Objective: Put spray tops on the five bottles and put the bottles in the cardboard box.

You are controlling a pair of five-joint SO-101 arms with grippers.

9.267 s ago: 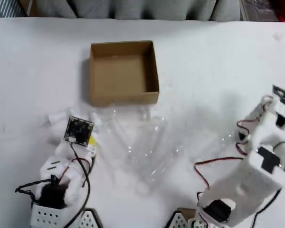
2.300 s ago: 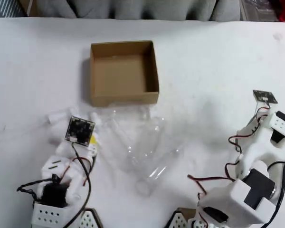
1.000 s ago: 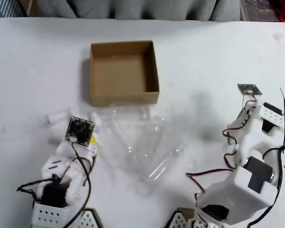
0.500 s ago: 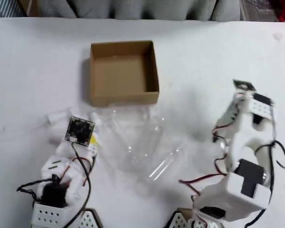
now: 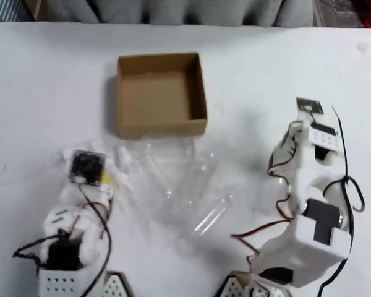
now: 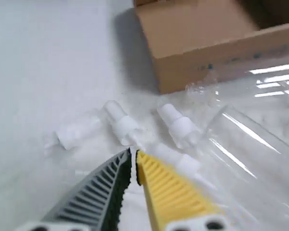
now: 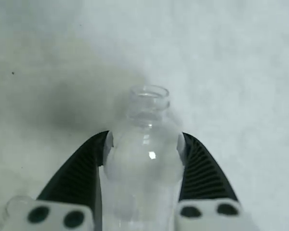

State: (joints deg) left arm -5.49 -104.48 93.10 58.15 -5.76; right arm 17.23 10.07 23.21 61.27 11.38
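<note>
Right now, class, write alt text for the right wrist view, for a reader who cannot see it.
The right gripper holds a clear bottle with no spray top, its open neck pointing away from the camera. Its dark fingers press on the bottle's two sides, and the white table lies behind.

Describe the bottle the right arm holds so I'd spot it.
From the cardboard box, look to the right arm. Its gripper clamps a clear, topless bottle; the other bottles lie loose on the table beside the box.
</note>
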